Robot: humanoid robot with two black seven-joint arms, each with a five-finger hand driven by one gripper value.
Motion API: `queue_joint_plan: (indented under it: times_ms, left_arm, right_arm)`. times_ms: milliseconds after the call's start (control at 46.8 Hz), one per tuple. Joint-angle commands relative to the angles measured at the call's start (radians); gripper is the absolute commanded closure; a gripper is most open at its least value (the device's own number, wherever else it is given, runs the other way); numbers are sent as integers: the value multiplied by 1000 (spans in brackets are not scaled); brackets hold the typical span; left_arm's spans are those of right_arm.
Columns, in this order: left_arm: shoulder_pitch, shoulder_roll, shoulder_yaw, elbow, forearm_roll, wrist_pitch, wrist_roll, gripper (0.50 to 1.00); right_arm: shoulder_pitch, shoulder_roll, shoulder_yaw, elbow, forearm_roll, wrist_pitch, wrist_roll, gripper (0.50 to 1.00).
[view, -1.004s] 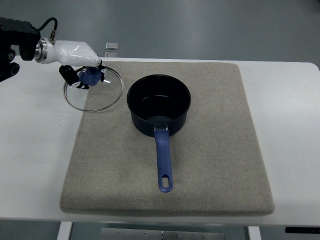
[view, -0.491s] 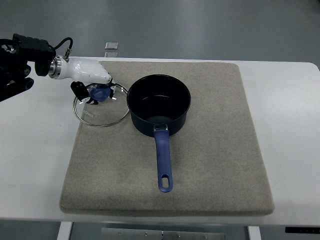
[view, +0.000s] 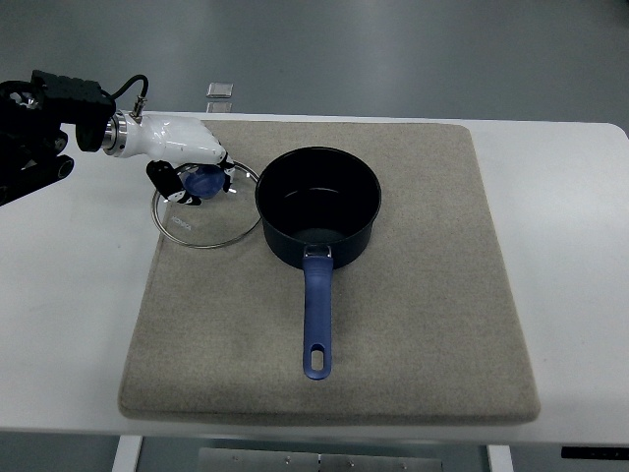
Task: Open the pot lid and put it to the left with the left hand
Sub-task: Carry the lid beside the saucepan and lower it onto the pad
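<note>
A mat [view: 413,324] is lying on the worktop [view: 570,246]. The pot [view: 318,206] is sitting on the mat's far middle, its handle [view: 316,315] pointing toward the near edge. The lid [view: 204,205] is lying just left of the pot, touching its rim, over the mat's left edge. The left hand [view: 187,177] is gripping the lid's knob. A small object [view: 220,89] is lying behind the mat.

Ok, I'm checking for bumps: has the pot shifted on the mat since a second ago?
Yes. The pot has slid slightly right on the mat, and its handle tip has swung left, with the lid, held by the left hand, against its left rim.
</note>
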Motion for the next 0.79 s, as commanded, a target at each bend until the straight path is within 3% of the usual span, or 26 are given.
queue_joint_plan:
  times_ms: [0, 150, 278, 491, 769]
  left_arm:
    - [5, 2, 3, -3, -2, 20, 0, 924]
    - [17, 2, 0, -9, -4, 28, 0, 759]
    - [19, 3, 0, -9, -5, 28, 0, 680]
    - [20, 3, 1, -9, -4, 28, 0, 647]
    - [17, 12, -28, -9, -40, 28, 0, 645]
  right_arm:
    - [0, 0, 0, 0, 0, 0, 0, 583]
    - [0, 0, 0, 0, 0, 0, 0, 583]
    - [0, 0, 0, 0, 0, 0, 0, 583]
    - [0, 0, 0, 0, 0, 0, 0, 583]
    - [0, 0, 0, 0, 0, 0, 0, 583]
